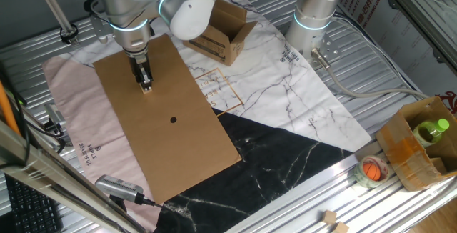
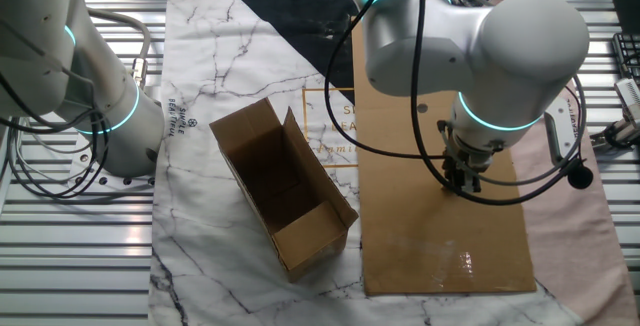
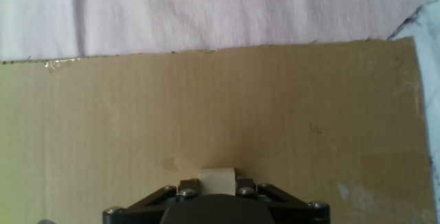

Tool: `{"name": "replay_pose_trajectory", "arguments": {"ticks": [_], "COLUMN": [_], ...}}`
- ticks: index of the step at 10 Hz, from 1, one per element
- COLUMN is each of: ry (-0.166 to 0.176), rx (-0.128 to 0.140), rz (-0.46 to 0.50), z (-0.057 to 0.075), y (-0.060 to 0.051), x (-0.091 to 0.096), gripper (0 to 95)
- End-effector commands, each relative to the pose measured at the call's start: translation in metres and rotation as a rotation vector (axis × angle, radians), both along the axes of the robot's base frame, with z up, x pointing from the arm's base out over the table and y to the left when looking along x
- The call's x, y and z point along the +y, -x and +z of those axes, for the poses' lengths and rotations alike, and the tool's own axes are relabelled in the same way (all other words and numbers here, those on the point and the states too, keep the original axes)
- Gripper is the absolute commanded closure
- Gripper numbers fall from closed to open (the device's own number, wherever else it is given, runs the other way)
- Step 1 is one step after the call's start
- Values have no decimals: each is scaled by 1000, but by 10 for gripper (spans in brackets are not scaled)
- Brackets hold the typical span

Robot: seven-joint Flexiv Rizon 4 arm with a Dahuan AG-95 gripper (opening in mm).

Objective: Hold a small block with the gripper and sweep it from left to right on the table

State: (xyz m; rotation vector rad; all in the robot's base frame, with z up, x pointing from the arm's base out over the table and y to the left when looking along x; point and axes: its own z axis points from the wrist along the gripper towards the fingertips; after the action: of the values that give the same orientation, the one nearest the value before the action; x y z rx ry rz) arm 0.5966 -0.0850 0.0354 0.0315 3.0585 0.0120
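Claw (image 1: 146, 85) pinching block (image 3: 217, 180) betw both fingers, pointed straight down at cardboard sheet (image 1: 168, 140). Table (image 1: 307, 190): ribbed metal, marble cloth (image 1: 285, 97) & pink cloth (image 1: 78, 104) under sheet. Sheet w/ black dot (image 1: 173, 119), well apart from claw. Open box (image 2: 285, 191) beside sheet. Block: cube, no long axis; faces look square to fingers, sits at claw tip, on or just above sheet near its white-marble end.

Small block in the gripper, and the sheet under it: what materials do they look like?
Small block: probably unfinished wood, pale tan, matte, no gloss; grain too blurred to confirm. Gripper is shut on it. Brown sheet: corrugated cardboard, matte, with faint ribbing in the hand view and a ragged cut edge beside the pink cloth.
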Motion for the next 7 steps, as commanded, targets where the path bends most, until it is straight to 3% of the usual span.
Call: {"name": "replay_pose_trajectory", "arguments": {"ticks": [1, 7], "ry": [1, 0], "rx": [0, -1], "rz": [-2, -4], "z": [0, 0], "y": [0, -1], "x": [1, 4], "gripper": [950, 950]}}
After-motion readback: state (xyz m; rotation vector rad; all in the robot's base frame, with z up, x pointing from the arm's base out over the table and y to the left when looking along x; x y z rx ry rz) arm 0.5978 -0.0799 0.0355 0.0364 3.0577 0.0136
